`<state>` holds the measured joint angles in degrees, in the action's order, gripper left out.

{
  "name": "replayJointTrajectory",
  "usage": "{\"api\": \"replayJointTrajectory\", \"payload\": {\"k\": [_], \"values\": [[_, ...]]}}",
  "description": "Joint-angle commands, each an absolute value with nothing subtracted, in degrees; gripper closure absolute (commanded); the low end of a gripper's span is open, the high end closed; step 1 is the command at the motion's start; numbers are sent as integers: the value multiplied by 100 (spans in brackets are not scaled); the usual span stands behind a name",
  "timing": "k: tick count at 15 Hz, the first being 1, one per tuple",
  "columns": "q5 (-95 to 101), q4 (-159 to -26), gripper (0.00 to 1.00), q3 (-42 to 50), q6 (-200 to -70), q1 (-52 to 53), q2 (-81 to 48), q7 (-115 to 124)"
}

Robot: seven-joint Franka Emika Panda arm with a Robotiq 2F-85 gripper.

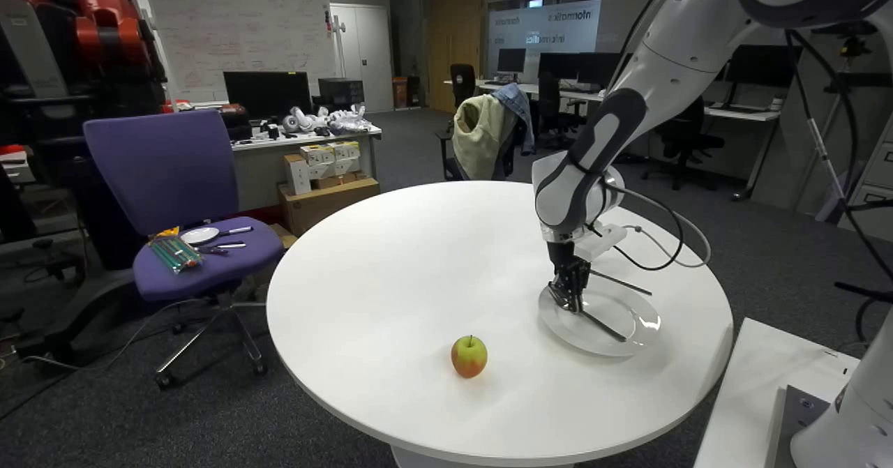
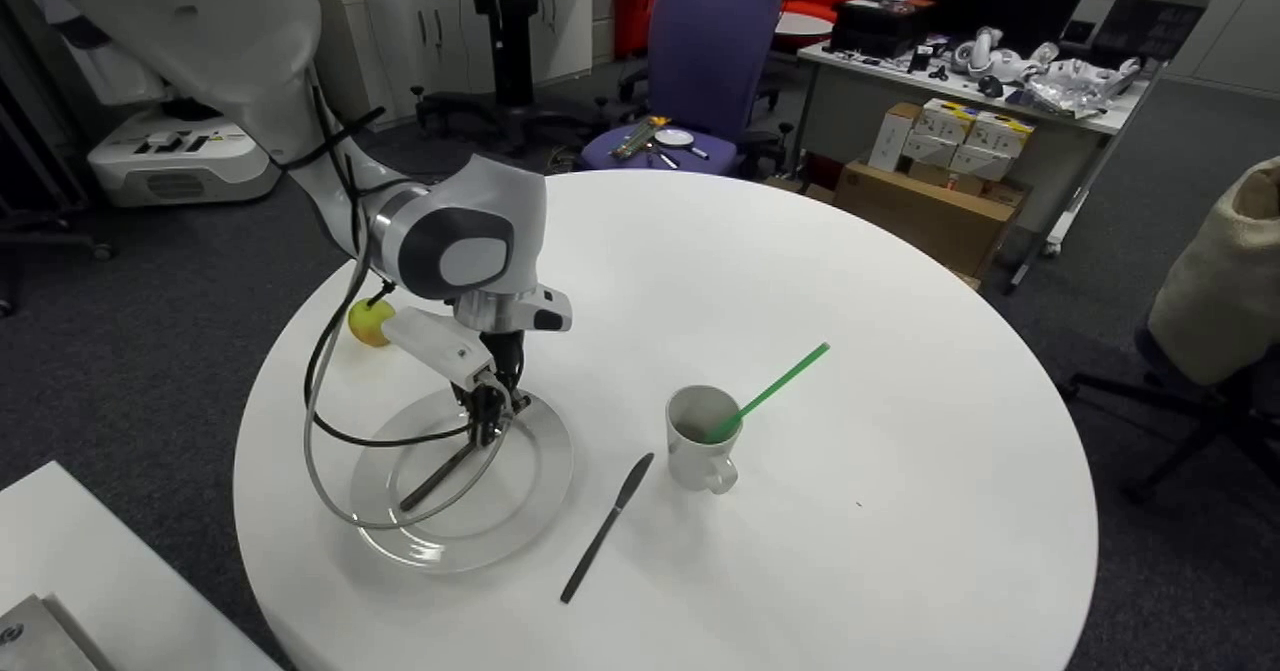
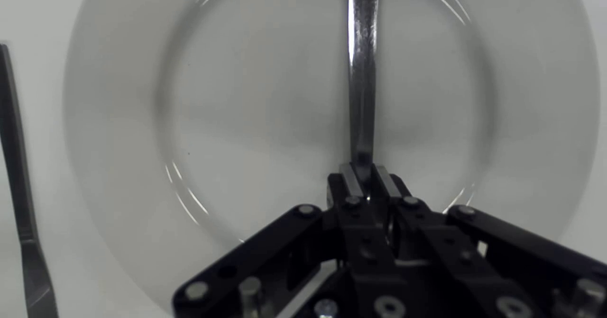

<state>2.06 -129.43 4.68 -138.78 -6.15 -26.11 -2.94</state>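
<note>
My gripper (image 1: 573, 306) points down over a clear plate (image 1: 593, 344) on the round white table. In the wrist view, the gripper's fingertips (image 3: 364, 178) are closed around a shiny metal utensil (image 3: 363, 71), which lies along the plate (image 3: 118, 95). The utensil's handle shows in both exterior views (image 1: 605, 327) (image 2: 437, 478). Its other end is mostly hidden by the gripper (image 2: 487, 433), so I cannot tell spoon from fork. A dark knife (image 2: 607, 529) lies on the table beside the plate and shows at the wrist view's left edge (image 3: 19, 166).
A green and red apple (image 1: 469, 358) stands on the table, also seen behind the arm (image 2: 366, 324). A white mug (image 2: 690, 459) holding a green straw (image 2: 790, 377) stands beyond the knife. Arm cables (image 2: 330, 351) loop over the plate. A purple chair (image 1: 167, 168) stands beyond the table.
</note>
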Motion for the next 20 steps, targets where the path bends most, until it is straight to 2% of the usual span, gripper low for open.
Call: {"api": "replayJointTrajectory", "payload": {"k": [1, 11, 20], "values": [[222, -13180, 97, 448, -13742, -476, -2122, -145], [335, -13097, 97, 97, -13367, 265, -1885, 226], [-365, -12887, 97, -405, -13395, 277, -2167, 117]]}}
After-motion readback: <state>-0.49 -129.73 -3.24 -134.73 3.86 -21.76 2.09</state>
